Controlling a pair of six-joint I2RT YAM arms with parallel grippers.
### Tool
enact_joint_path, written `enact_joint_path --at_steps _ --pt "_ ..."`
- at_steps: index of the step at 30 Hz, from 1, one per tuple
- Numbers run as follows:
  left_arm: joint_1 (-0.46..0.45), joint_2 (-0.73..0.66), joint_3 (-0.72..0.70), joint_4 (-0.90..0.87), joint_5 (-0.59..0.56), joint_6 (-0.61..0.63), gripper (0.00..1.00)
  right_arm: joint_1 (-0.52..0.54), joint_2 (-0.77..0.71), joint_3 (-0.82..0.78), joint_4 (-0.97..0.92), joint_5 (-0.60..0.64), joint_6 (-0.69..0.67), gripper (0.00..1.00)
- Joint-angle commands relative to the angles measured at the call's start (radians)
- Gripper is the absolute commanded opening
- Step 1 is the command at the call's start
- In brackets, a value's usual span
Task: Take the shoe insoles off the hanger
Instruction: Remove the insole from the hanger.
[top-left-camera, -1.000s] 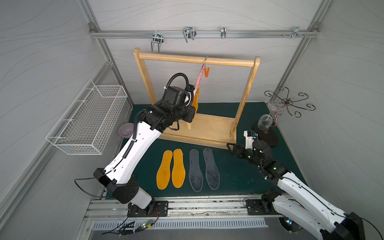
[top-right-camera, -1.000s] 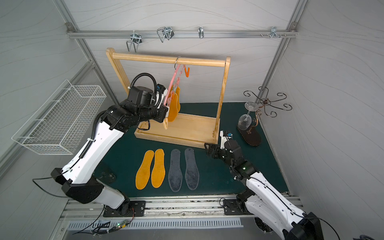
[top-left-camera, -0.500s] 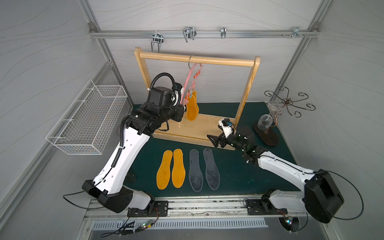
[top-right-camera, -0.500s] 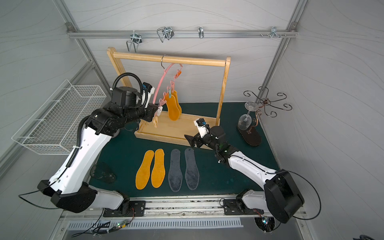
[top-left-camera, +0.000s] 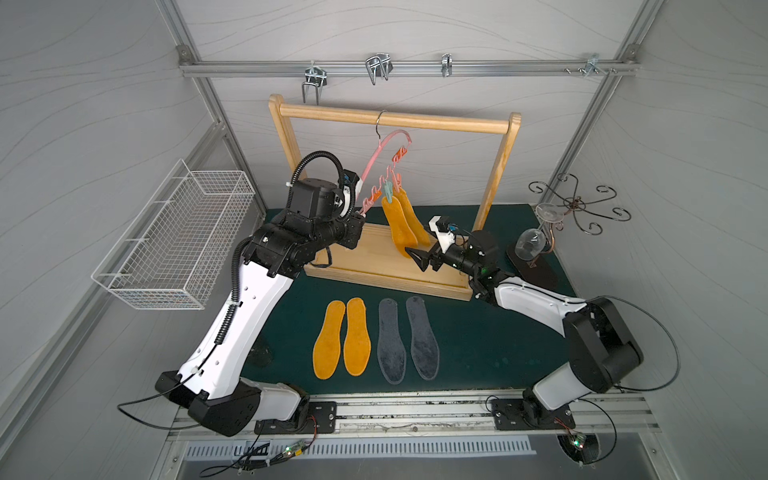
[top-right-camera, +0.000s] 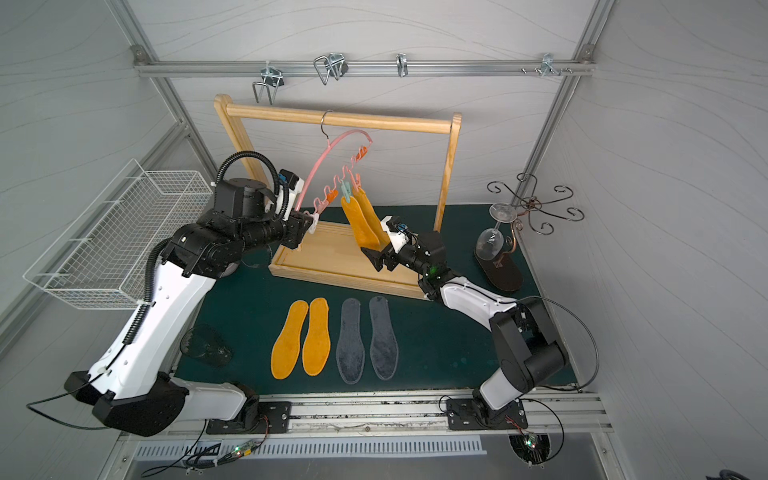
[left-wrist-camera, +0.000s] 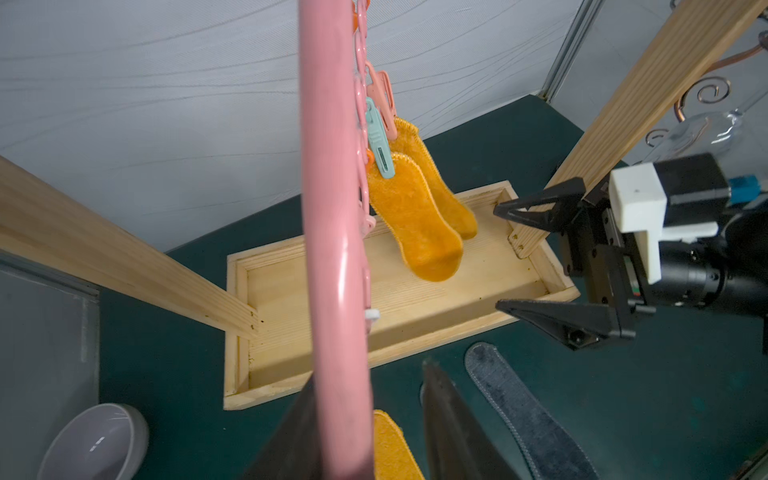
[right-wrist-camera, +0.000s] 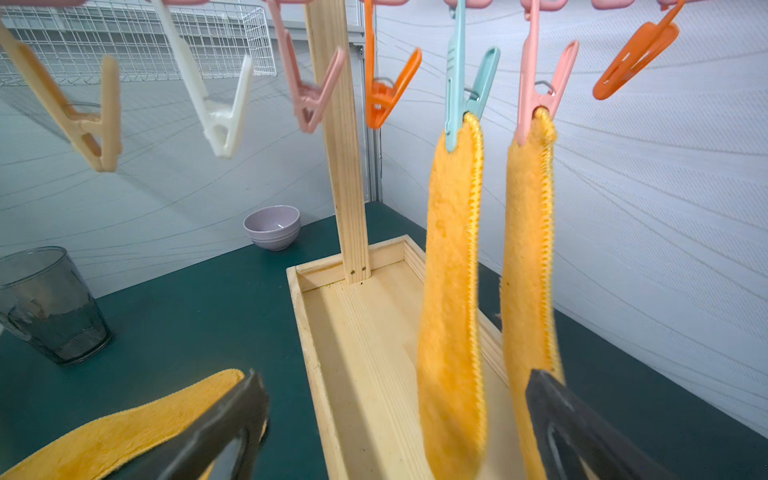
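On the green surface (top-left-camera: 478, 345), in front of the wooden rack (top-left-camera: 395, 118), we count four insoles lying flat in a row. These are two orange-yellow insoles (top-left-camera: 357, 336) side by side and two dark grey insoles (top-left-camera: 392, 340) beside them.

Two more orange-yellow ones, the hanging pair (top-left-camera: 401, 226), are clipped to the hanger (left-wrist-camera: 332, 208), one by a teal clip (right-wrist-camera: 465, 83) and one by a pink clip (right-wrist-camera: 540, 83). Total: six.

In the right wrist view we count seven clips, five of them empty.

The hanger's hook sits over the rack's top bar, and its frame is swung out toward the left arm.

The left pincer (top-left-camera: 359, 214) is at the hanger's lower end. The pink bar passes between the fingers, against one and with a gap to the other, so we record the jaws as apart, not clamped.

The right pincer (left-wrist-camera: 497, 257) has its jaws spread wide and holds nothing. It is just beside the lower ends of the hanging pair; contact we cannot tell.
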Motion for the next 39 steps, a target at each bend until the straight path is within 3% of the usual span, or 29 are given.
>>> enact_joint_path --at_steps 1,8,14,24,33,39 --pt "0.009 -0.039 -0.008 -0.001 0.045 0.035 0.44 -0.007 0.067 0.038 0.141 -0.042 0.0 0.99" --pt "0.032 -0.076 -0.045 -0.017 0.053 0.089 0.43 -0.007 0.224 0.177 0.197 -0.027 -0.011 0.99" --pt "0.043 -0.077 -0.059 -0.012 0.066 0.079 0.57 -0.007 0.31 0.274 0.196 -0.028 0.0 0.99" --pt "0.061 -0.07 -0.071 -0.001 0.057 0.076 0.57 0.035 0.431 0.379 0.205 -0.054 0.041 0.94" --pt "0.08 -0.084 -0.077 -0.002 0.072 0.071 0.57 0.035 0.543 0.556 0.124 -0.061 0.088 0.6" --pt "0.106 -0.117 -0.092 -0.038 0.112 0.088 0.61 0.035 0.551 0.578 0.12 -0.094 0.113 0.16"
